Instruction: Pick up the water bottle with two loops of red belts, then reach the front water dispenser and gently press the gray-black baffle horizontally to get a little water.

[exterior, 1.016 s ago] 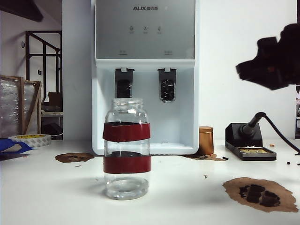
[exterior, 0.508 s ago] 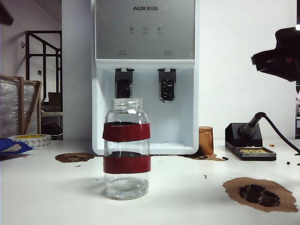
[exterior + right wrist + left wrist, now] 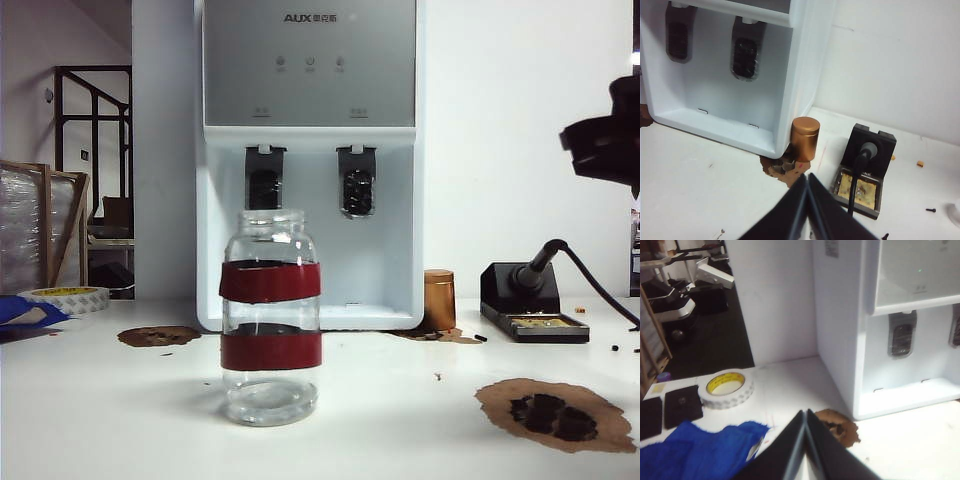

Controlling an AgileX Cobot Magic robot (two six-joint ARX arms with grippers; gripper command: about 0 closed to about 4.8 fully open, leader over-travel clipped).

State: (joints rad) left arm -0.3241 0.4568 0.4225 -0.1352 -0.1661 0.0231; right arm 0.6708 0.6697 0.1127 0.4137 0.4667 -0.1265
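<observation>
A white table point(image 3: 400, 440) carried the water bottle point(image 3: 271, 316) upright near its front, with the water dispenser point(image 3: 310, 165) behind it. A copper cylinder point(image 3: 439, 299) stood just beside the dispenser, a black soldering stand point(image 3: 533, 303) further right, a tape roll point(image 3: 64, 297) far left, and brown stains point(image 3: 555, 414) were scattered about

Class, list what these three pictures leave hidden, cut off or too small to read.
- Left gripper: absent from the exterior view; only its shut fingertips show in the left wrist view.
- Right gripper: the exterior view's right edge cuts off its arm.
- Water bottle: whether it holds water is unclear; both wrist views miss it.
- Water dispenser: its small icons are too small to read.
- Gray-black baffle: surface detail blurred.
</observation>
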